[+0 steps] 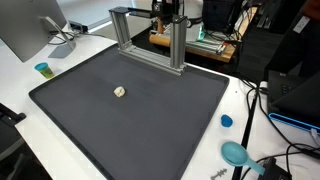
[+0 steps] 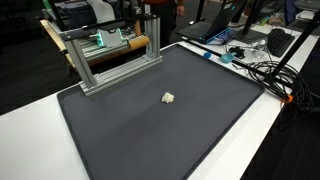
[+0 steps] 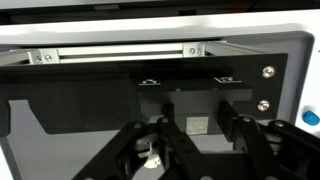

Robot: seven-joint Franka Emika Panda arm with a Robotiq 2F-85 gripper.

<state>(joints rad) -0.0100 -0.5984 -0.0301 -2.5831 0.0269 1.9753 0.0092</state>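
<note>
A small whitish block [image 1: 119,91] lies alone on the black mat [image 1: 150,125], left of its middle; it also shows in an exterior view [image 2: 167,98]. My gripper [image 1: 167,10] hangs high at the back, above the aluminium frame [image 1: 150,45], far from the block; it is only partly seen in an exterior view [image 2: 150,8]. In the wrist view the two dark fingers [image 3: 205,135] stand apart with something dark between them, over a dark surface. A small white shape [image 3: 150,156] shows behind the left finger linkage; I cannot tell what it is.
The frame [image 2: 110,55] stands on the mat's far edge. A teal cup [image 1: 42,69] and a monitor [image 1: 30,25] sit on the white table. A blue disc [image 1: 226,121] and a teal scoop [image 1: 235,152] lie beside the mat. Cables [image 2: 265,70] crowd one side.
</note>
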